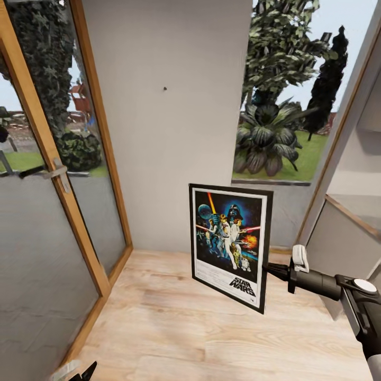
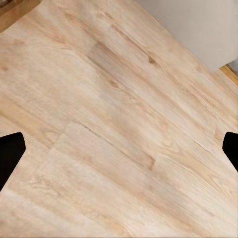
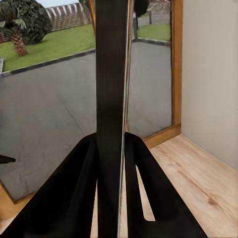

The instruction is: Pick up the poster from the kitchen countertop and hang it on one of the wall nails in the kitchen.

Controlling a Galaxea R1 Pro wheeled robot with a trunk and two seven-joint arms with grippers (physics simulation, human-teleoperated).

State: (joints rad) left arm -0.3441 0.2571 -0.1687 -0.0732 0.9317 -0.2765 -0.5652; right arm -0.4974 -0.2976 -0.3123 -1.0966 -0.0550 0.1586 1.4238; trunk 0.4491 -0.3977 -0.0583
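Observation:
The Star Wars poster [image 1: 228, 243] hangs upright in the air over the wooden floor, black-framed, its picture facing me. My right gripper [image 1: 267, 271] is shut on its right edge, the arm reaching in from the lower right. In the right wrist view the poster's frame [image 3: 111, 109] stands edge-on between the two black fingers [image 3: 64, 198]. A small dark wall nail [image 1: 165, 88] sticks out of the pale wall high above and left of the poster. My left gripper [image 2: 119, 148] is open, its black fingertips [image 2: 10, 153] far apart over bare floorboards; its tip [image 1: 87, 371] peeks in at the bottom edge. The kitchen countertop is out of view.
A wood-framed glass door [image 1: 58, 201] with a lever handle [image 1: 53, 172] lines the left side. A window [image 1: 286, 95] onto garden plants is right of the wall panel. A pale cabinet side [image 1: 344, 233] stands at the right. Wooden floor [image 1: 185, 328] lies open below.

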